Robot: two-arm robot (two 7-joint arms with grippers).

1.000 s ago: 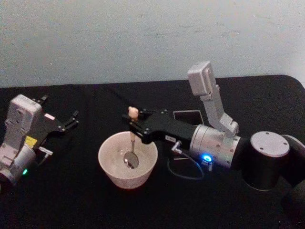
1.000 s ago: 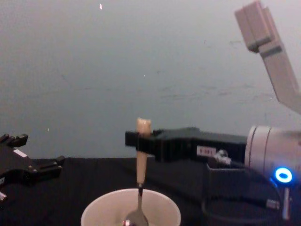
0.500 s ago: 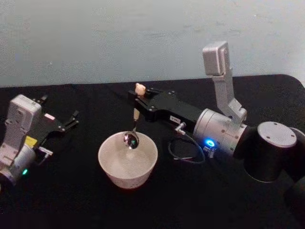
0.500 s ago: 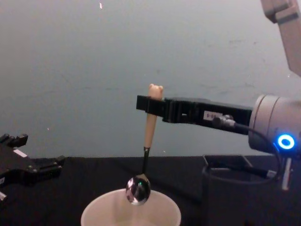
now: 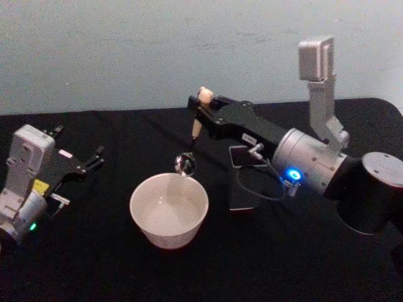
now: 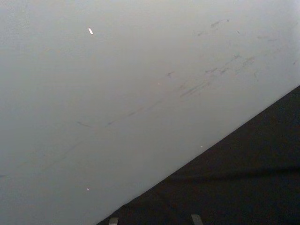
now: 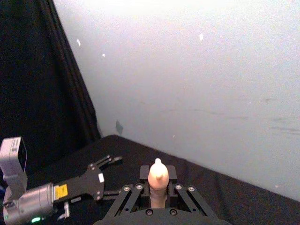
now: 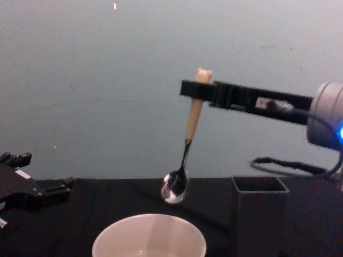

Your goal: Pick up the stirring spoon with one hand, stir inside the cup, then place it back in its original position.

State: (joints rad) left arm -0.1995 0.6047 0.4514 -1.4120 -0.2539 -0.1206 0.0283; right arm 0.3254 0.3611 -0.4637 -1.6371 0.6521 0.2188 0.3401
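**Spoon in the air beyond the cup, pinched by the right gripper**

On the head view I have the right gripper [image 5: 199, 107] reaching in from the worktop's right edge. Its fingers are pressed onto the pale handle of the stirring spoon [image 5: 194, 132], just under the bear head. The spoon hangs tilted, its shiny bowl lowest, at the far rim of the cup [image 5: 167, 234]. The cup stands mid-worktop, toward the front edge. The dark holder [image 5: 242, 200] stands upright just to the cup's right, partly under the right arm. The left gripper [image 5: 77, 143] lies by the left edge with its fingers spread, well apart from the cup.

The left wrist view gives me the pale wall and a strip of the black worktop [image 6: 243, 183].

On the right wrist view the fingers clamp the handle from both sides, with the bear head poking up between them. The left gripper shows farther off, fingers apart.

From the chest view the spoon's bowl hangs clear above the cup's rim, touching nothing. It sits above the right part of the cup [image 8: 107, 242]. The handle leans toward the holder at its top.
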